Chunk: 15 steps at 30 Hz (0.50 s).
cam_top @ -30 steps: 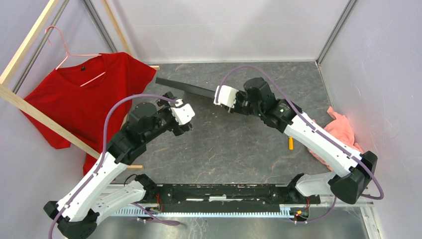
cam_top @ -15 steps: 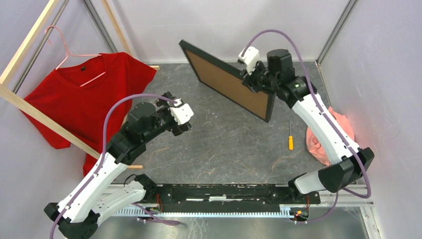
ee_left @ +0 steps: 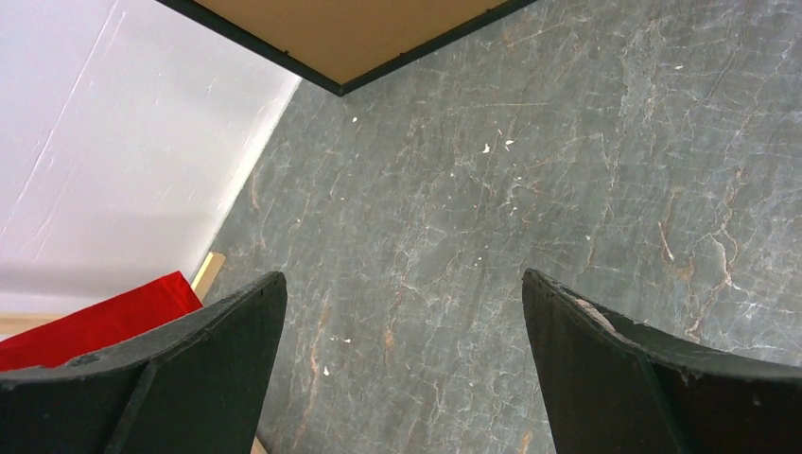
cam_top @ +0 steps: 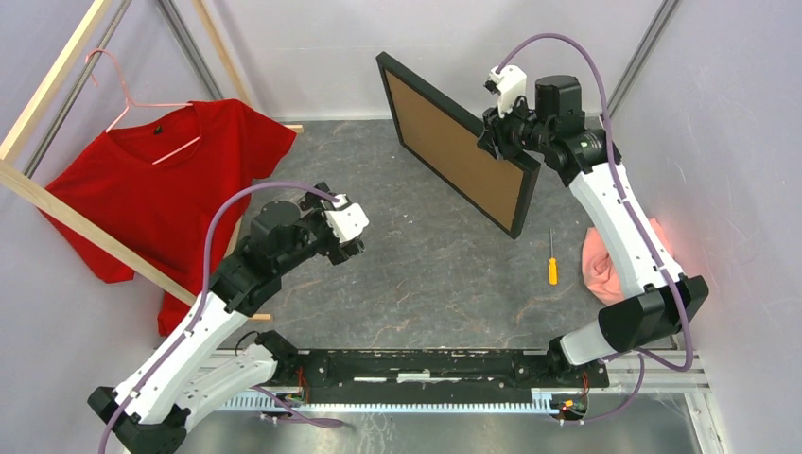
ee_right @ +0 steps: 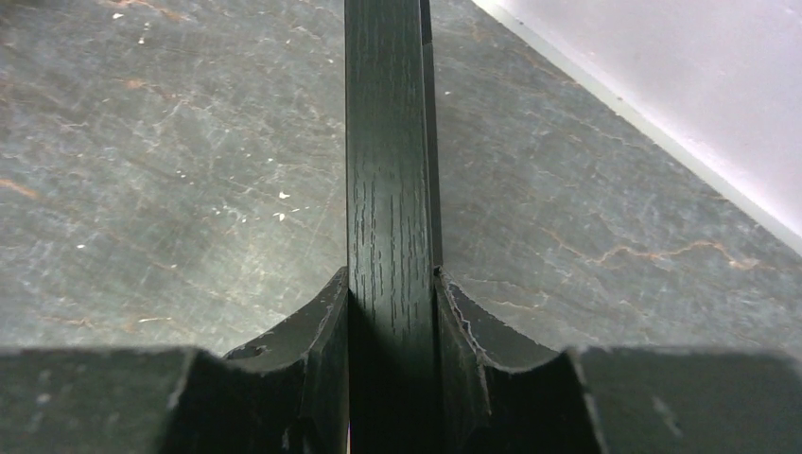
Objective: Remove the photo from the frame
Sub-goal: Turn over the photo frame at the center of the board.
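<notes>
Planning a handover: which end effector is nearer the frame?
Right. The right end effector clamps the frame by its edge; the left end effector hangs open, apart from it.

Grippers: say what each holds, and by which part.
Right gripper clamps the frame by its thin black edge rail. Left gripper is open, holding nothing.

We see a grey marbled table (cam_top: 416, 284) (flecked with pale crumbs) enclosed by 3 plain lilac-white walls (cam_top: 312, 47). A pale wooden rack (cam_top: 47, 90) stands at left; metal poles (cam_top: 636, 59) rise in the back corners.
</notes>
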Each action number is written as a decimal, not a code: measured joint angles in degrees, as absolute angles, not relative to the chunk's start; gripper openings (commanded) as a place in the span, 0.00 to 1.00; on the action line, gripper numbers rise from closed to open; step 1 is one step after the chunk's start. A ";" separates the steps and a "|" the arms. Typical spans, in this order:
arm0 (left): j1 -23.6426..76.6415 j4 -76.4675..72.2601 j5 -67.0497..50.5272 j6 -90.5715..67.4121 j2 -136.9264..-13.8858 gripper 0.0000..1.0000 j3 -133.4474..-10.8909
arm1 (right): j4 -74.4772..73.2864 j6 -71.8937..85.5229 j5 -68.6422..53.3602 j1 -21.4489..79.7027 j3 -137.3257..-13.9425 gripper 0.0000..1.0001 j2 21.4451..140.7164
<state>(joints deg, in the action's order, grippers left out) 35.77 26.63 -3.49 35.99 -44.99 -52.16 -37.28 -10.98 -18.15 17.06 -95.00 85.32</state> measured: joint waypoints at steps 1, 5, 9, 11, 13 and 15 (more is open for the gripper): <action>35.73 26.61 -3.55 35.88 -44.84 1.00 -52.05 | -37.74 -10.61 -18.92 16.91 -95.18 0.00 85.32; 35.68 26.20 -3.62 35.64 -44.29 1.00 -51.66 | -38.94 -8.21 -21.58 15.42 -95.96 0.00 85.36; 35.29 26.02 -3.70 35.53 -43.90 1.00 -51.24 | -39.33 -4.62 -23.77 14.09 -96.20 0.00 85.36; 35.09 26.02 -3.84 35.31 -43.81 1.00 -51.13 | -39.33 -3.11 -24.71 14.02 -96.18 0.00 85.36; 35.05 25.98 -4.21 35.07 -43.81 1.00 -51.13 | -39.31 -1.78 -25.89 14.04 -96.07 0.00 85.36; 34.96 25.87 -4.67 34.76 -43.81 1.00 -51.07 | -39.11 -0.49 -27.07 14.04 -95.72 0.00 85.30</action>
